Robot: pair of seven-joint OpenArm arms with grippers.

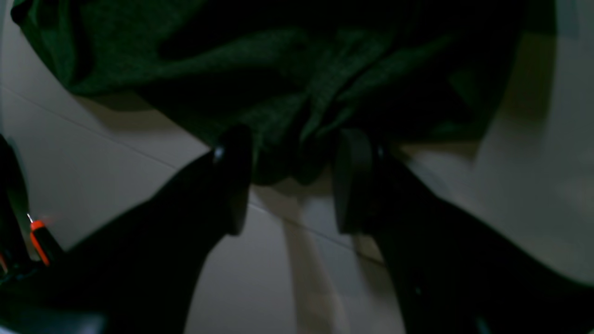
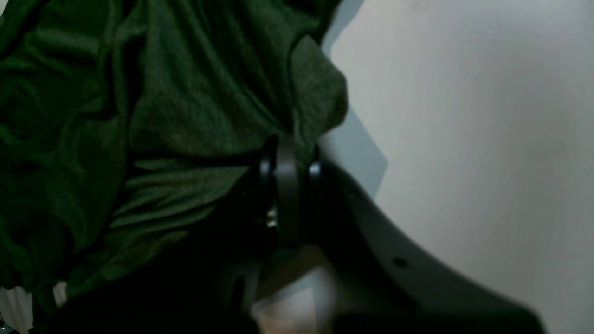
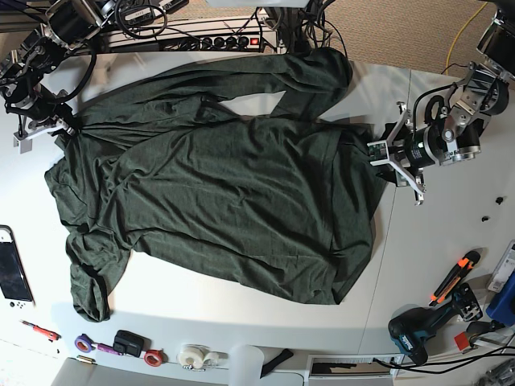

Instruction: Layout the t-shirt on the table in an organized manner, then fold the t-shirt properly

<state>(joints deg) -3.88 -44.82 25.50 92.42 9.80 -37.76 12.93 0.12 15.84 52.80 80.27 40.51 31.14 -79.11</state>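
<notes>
Your shirt (image 3: 233, 201) lies spread across the table (image 3: 418, 265), still wrinkled, one sleeve bunched at the near left in the base view. Your right gripper (image 2: 287, 185) is clamped tight on a fold of its edge. Your left gripper (image 1: 290, 181) stands open, fabric bunched between its fingers (image 1: 234, 176), not pinched

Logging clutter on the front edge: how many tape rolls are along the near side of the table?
3 that I can tell: a purple roll, a red one and a white one, in a row along the table edge below the t-shirt. Others may be hidden.
</notes>
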